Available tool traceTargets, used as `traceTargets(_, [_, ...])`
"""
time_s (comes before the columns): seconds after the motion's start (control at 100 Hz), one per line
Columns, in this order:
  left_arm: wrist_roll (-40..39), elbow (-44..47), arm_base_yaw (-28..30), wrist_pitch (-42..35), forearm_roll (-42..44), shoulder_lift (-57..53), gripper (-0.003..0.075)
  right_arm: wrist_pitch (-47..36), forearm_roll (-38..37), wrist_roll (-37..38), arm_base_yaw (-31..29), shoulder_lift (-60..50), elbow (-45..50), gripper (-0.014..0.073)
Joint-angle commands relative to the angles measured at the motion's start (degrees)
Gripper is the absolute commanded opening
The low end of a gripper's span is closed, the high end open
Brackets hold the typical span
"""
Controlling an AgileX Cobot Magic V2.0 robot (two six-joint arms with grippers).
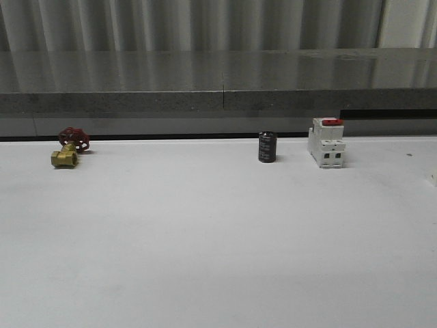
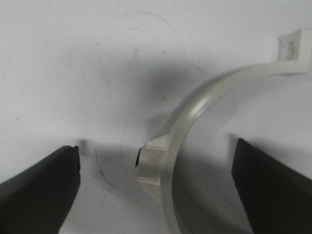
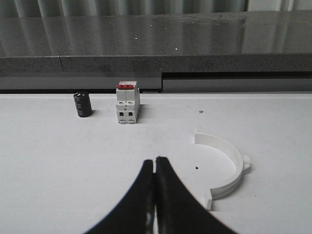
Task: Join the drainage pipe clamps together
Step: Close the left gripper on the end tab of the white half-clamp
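Observation:
In the left wrist view a white half-ring drainage pipe clamp lies flat on the white table, its outer lug between my wide-apart black fingers. My left gripper is open around it, touching nothing. In the right wrist view another white drainage pipe clamp lies on the table, curved side toward the right, just beside and beyond my right gripper. That gripper is shut with nothing in it.
Along the back of the white table stand a brass valve with a red handwheel, a small black cylinder and a white boxy red-topped switch. A grey ledge runs behind them.

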Motion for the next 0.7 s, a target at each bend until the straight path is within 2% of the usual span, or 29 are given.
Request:
traceTargets(0.0, [0.08,-1.57,0.23,-2.52,-0.16,-2.68,0.0615,-4.49,-0.33,-0.57,0.04,-1.06,-0.9,-0.0067])
traceTargets(0.4, [0.13,-1.57,0.23,-2.85,-0.65,-0.46,0.0615,-4.49,-0.33,-0.57,0.04,-1.06,-0.9,-0.0067])
traceTargets(0.46, [0.13,-1.57,0.12,-2.85,-0.91,-0.32,0.0594,-4.49,-0.33,-0.57,0.04,-1.06,-0.9,-0.0067])
traceTargets(0.53, [0.13,-1.57,0.12,-2.61,-0.91,-0.32,0.0513,-4.49,-0.33,-0.57,0.04,-1.06,-0.9,-0.0067])
traceTargets(0.69, [0.13,-1.57,0.12,-0.99,-1.03,-0.42,0.0185,-4.49,-0.33,-0.57,0.04,-1.06,-0.9,-0.0067])
